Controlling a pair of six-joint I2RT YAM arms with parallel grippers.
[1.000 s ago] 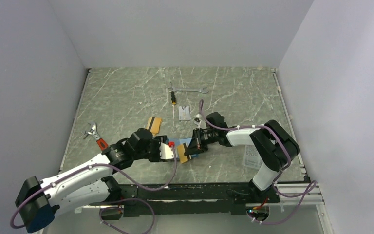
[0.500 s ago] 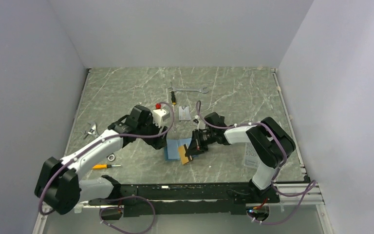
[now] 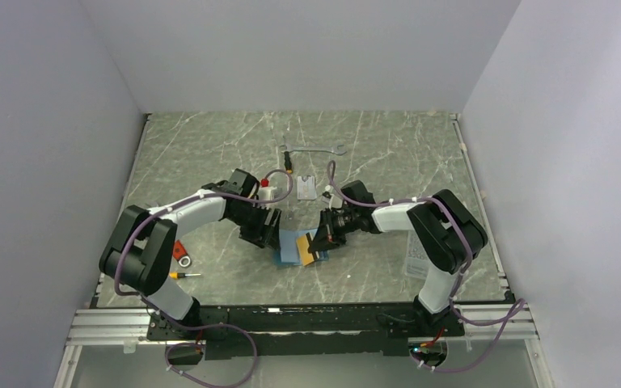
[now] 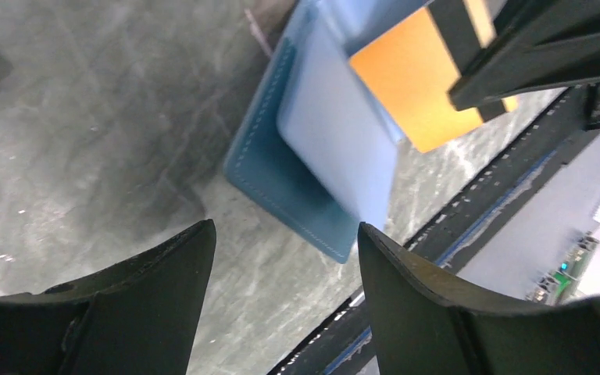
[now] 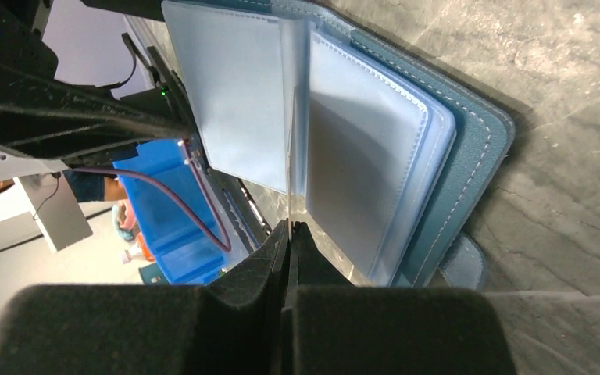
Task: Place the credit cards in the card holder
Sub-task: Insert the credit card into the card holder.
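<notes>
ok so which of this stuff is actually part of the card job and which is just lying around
Part of the job:
card holder, lying open
orange credit card, pinched in the right gripper
left gripper, open, near the holder

Just lying about:
silver wrench
clear packet
red-handled tool
yellow-handled screwdriver

We take the card holder (image 3: 288,250) as our mark; it lies open on the surface (image 3: 210,153). Left fingers (image 4: 148,312) just left of it. Right fingers (image 5: 234,312) at its right edge, a credit card (image 3: 307,246) between them, over its pockets. Behind it: small packet (image 3: 306,187), then wrench (image 3: 314,149). Well left: handled tool (image 3: 180,252), with a screwdriver (image 3: 182,276) on that tool's near side. Well right: printed packet (image 3: 415,263).
</notes>
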